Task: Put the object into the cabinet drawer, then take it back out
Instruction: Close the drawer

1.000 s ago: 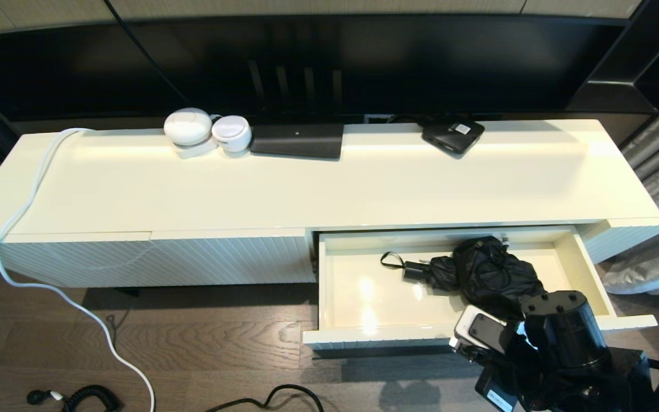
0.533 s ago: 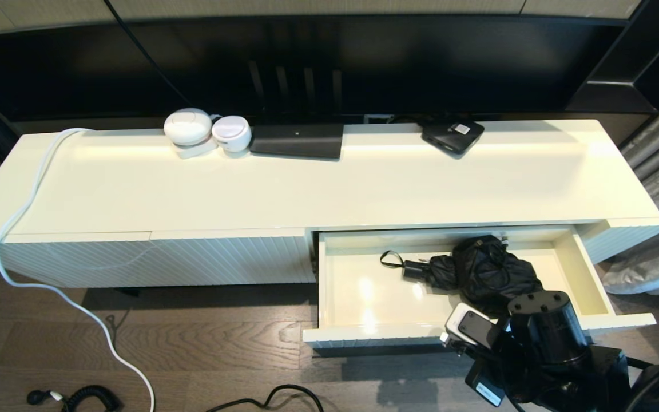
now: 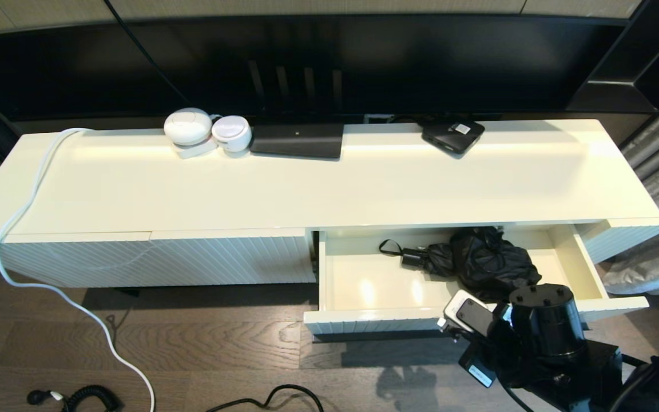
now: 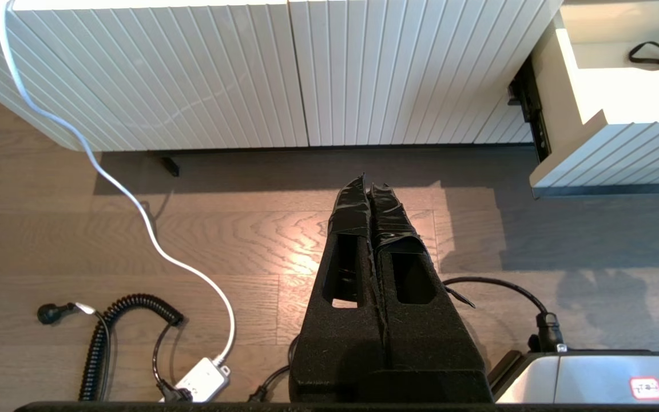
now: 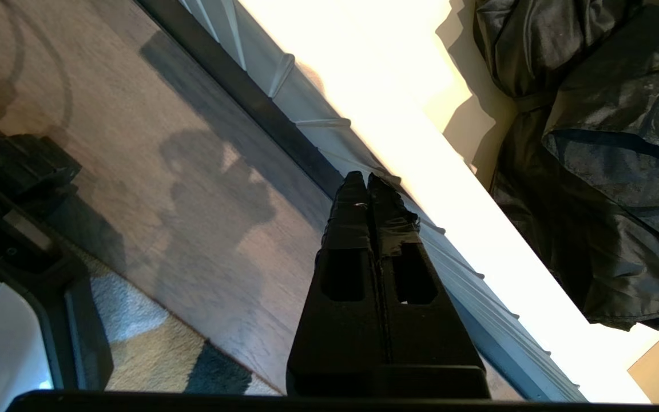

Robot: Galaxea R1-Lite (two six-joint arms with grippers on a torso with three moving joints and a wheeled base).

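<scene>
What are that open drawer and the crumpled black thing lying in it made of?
The cabinet drawer looks like lacquered wood or board: its cream inside is glossy and mirrors the lights, and its front is ribbed. The black thing, apparently a folded umbrella, looks like thin synthetic fabric: creased, faintly shiny, with a wrist loop.

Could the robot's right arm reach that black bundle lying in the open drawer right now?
Probably yes. The cabinet drawer stands open with nothing over the black bundle. The right gripper, fingers shut and empty, hangs at the drawer's front edge beside the bundle. It would need to open and lift over the front wall.
</scene>
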